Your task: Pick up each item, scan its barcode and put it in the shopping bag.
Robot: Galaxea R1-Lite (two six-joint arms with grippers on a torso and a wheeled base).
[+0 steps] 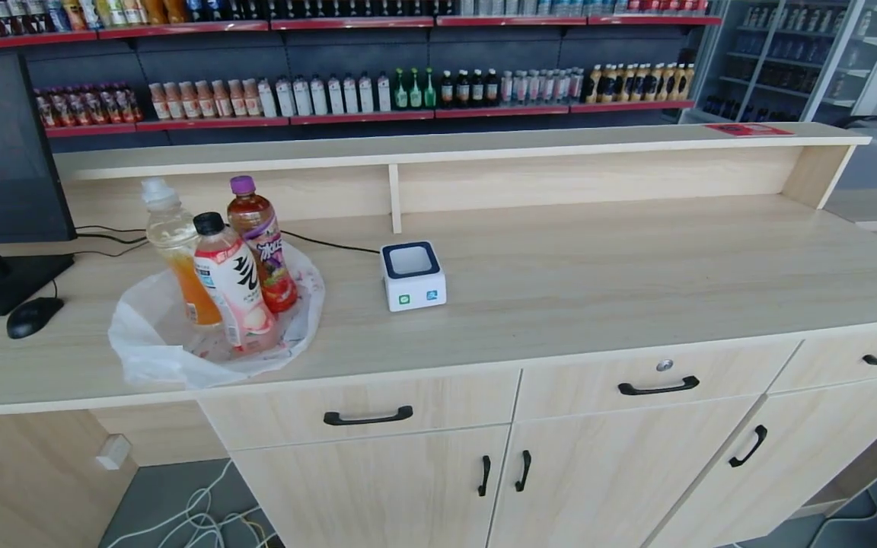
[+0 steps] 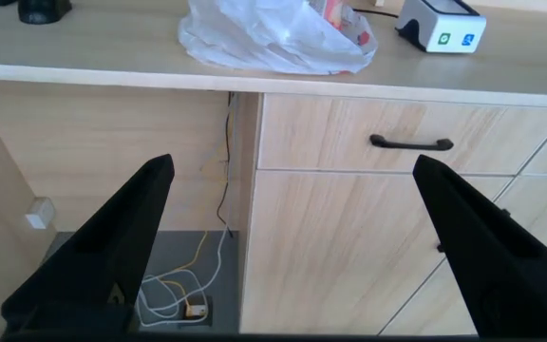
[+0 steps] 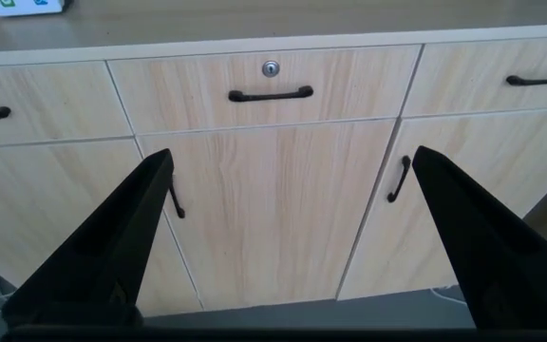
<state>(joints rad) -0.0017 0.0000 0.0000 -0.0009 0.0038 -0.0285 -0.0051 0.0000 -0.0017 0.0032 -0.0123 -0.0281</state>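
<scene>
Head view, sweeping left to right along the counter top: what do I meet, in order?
The monitor → mouse → shopping bag, with three bottles standing in it, by cap: white-capped bottle, black-capped bottle, purple-capped bottle → scanner.

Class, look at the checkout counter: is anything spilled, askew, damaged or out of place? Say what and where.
Nothing is spilled or broken. The shopping bag lies collapsed and spread open on the counter, so the three bottles stand exposed in it, bunched together and tilted alike. The scanner sits upright, apart from it.
</scene>
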